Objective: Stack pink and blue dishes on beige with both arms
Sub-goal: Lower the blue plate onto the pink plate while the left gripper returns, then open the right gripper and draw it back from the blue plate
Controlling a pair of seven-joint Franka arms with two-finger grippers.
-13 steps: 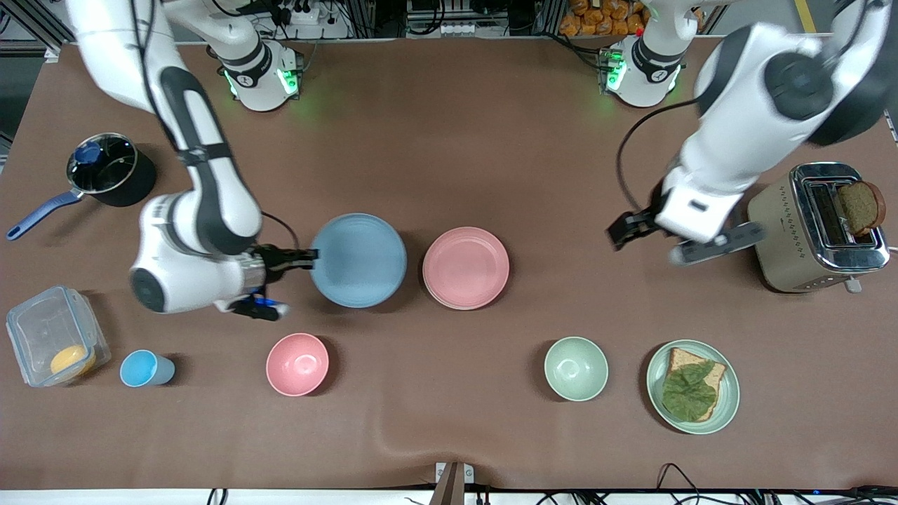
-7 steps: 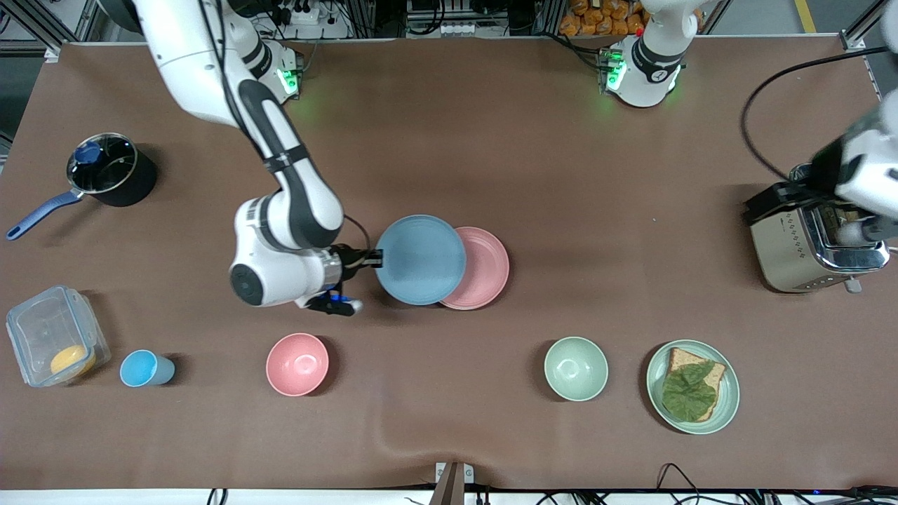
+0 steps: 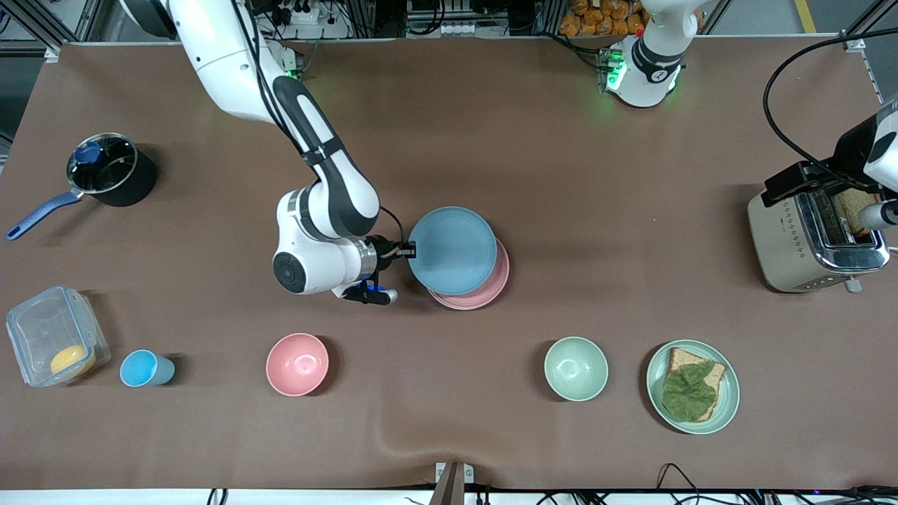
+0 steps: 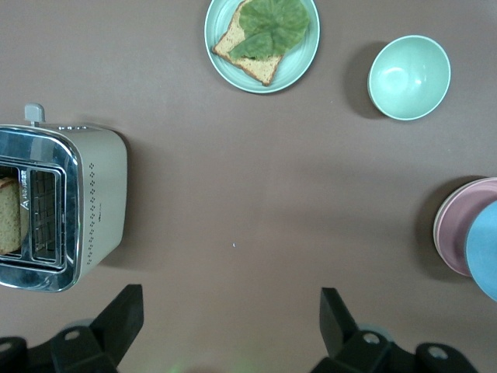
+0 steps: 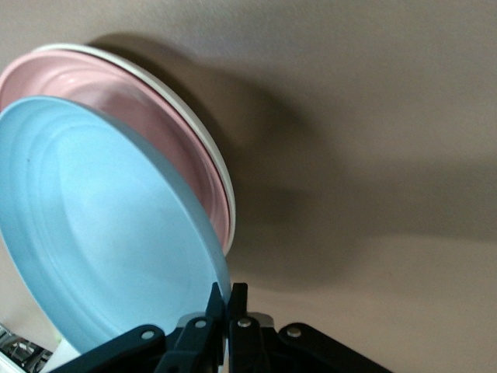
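Note:
My right gripper (image 3: pixel 409 249) (image 5: pixel 229 299) is shut on the rim of the light blue plate (image 3: pixel 452 250) (image 5: pixel 101 249). It holds the plate tilted in the air over the pale pink plate (image 3: pixel 484 291) (image 5: pixel 155 124), covering most of it. The pink plate lies on the beige plate (image 5: pixel 203 132), which shows only as a thin cream rim under it. My left gripper (image 4: pixel 231 315) is open and holds nothing, high over the table by the toaster. The edges of the pink plate (image 4: pixel 458 225) and the blue plate (image 4: pixel 485 249) show in the left wrist view.
A toaster (image 3: pixel 817 238) with bread stands at the left arm's end. Nearer the front camera are a green plate with a sandwich (image 3: pixel 692 386), a green bowl (image 3: pixel 576 368), a pink bowl (image 3: pixel 297 364), a blue cup (image 3: pixel 144 368) and a clear box (image 3: pixel 52 337). A black pot (image 3: pixel 109 168) stands at the right arm's end.
My right arm carried the blue plate toward the left arm's end until it hung over the pink plate. My left arm drew back from the middle to the toaster.

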